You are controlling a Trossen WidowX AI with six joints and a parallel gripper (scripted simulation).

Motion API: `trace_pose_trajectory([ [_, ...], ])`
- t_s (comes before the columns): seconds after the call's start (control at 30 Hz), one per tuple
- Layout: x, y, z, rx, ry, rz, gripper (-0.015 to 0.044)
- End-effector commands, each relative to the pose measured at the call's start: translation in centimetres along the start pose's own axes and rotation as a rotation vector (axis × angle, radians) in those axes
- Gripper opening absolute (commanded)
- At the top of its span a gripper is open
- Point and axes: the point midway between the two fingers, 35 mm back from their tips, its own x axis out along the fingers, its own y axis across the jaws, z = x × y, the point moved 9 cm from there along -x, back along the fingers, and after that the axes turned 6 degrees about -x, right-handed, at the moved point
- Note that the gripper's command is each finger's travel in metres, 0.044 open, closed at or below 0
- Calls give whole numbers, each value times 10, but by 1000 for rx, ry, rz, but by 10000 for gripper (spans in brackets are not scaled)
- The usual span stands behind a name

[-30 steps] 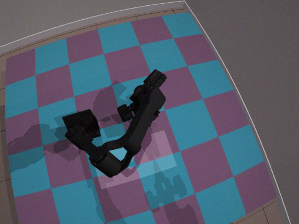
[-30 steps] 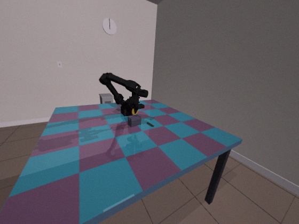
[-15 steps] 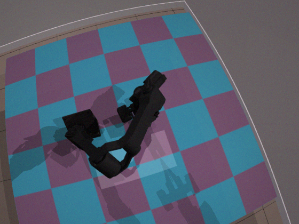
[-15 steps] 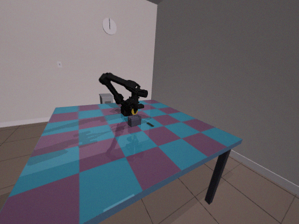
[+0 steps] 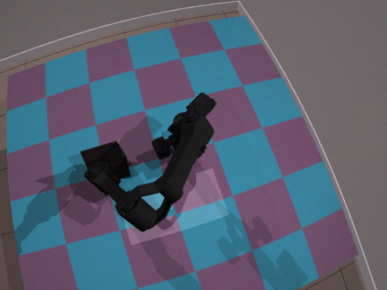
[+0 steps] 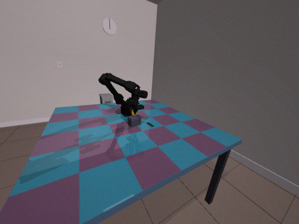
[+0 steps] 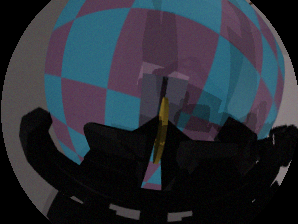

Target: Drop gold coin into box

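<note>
gold coin (image 7: 162, 125): thin disc, seen edge-on at centre of wrist view, clamped upright between nearly closed gripper (image 6: 134, 112), likely so its edge can meet the slot. grey box (image 6: 134, 120): small matte cube directly below, centre frame. dark holder (image 6: 150, 124): flat sliver just right of box. checkered table (image 6: 171, 154): glossy teal and purple.

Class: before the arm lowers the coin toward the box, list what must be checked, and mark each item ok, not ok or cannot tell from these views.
1. Coin held by the end effector: ok.
2. Coin out of its holder, which lies on the table right of the box: ok.
3. Coin above the box, not touching it: ok.
4. Coin edge lined up with the slot: cannot tell; the slot shows in no view.
5. Coin upright in the grip, edge-on in the wrist view: ok.
</note>
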Motion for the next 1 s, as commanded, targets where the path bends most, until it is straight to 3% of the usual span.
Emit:
trace_pose_trajectory([
  [0.0, 2, -1, 0, -5, -6, 1, 0],
  [0.67, 12, -1, 0, -5, -6, 1, 0],
  [0.87, 11, 0, 0, 1, 0, 1, 157],
  [0.97, 11, 0, 0, 1, 0, 1, 161],
])
